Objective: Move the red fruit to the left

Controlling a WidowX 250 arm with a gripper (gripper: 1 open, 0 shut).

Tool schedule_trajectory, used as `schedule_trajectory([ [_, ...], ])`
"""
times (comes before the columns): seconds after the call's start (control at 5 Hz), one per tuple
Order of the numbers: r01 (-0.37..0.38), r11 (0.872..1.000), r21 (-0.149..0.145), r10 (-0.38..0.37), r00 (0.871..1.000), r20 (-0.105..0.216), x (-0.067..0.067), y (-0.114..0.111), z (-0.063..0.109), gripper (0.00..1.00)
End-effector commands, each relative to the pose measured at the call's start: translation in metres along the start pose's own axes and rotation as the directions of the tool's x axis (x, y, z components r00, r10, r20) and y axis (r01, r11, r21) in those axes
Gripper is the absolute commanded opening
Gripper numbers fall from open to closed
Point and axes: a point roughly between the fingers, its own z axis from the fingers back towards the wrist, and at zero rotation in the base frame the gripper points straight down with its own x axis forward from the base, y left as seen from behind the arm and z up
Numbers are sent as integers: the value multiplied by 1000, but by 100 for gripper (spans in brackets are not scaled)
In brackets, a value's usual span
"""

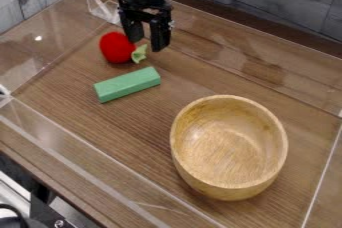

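The red fruit (118, 47) sits on the wooden counter (201, 77) toward its far left corner, its green stem pointing right toward the green block (127, 85). The block lies flat just in front of the fruit, close to it (whether they touch cannot be told). The black pincer (146, 38) hangs pointing down over the fruit's right side, its two fingers (160, 32) spread apart and gripping nothing; one finger stands in front of the fruit's right edge. A wooden bowl (229, 145) rests upright near the counter's near right corner, well apart from the fruit and block. Clear plastic walls (54, 132) edge the counter.
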Motion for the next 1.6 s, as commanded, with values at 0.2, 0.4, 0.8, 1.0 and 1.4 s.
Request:
schedule_trajectory([
  [0.2, -122, 992, 31, 119, 988, 95, 11, 2, 38, 100],
  [0.4, -99, 995, 30, 96, 991, 91, 16, 2, 40, 100],
  [0.8, -108, 994, 20, 106, 992, 70, 10, 2, 43, 100],
  [1.0, -137, 991, 14, 136, 989, 62, 0, 1, 48, 100],
  [1.4, -170, 985, 10, 169, 984, 49, 3, -12, 56, 100],
])
